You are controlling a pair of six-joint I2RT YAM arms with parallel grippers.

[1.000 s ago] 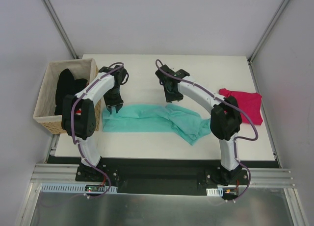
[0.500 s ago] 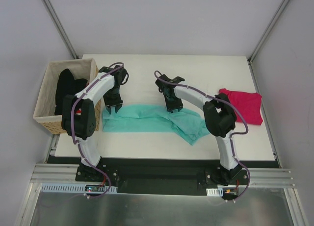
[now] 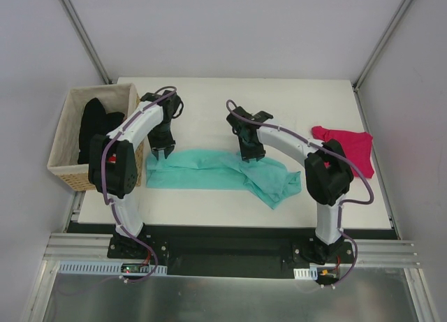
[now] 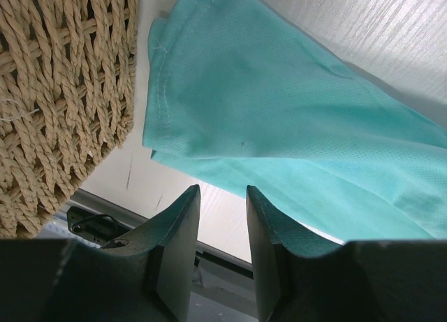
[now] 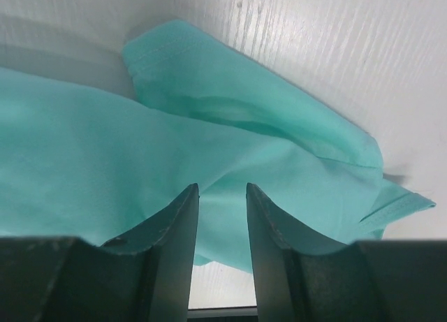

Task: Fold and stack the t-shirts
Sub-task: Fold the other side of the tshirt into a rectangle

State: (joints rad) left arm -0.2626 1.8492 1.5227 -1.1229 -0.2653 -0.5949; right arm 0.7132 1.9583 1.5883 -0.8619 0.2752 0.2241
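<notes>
while my left claw (image 4: 222,193) and right claw (image 5: 222,189) are both hovering part-spread and pinching nothing, the soft teal-green cloth t-shirt (image 3: 209,170) is lying in a long strip across the white table (image 3: 209,105), rumpled at its right end. i am judging it light, limp and sag-prone, so i am favouring its stitched hem (image 4: 164,70) at the corners.

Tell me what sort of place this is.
Likely a robot lab cell: bare white walls box in a table, with an aluminium mounting frame and a teal t-shirt laid out.
</notes>
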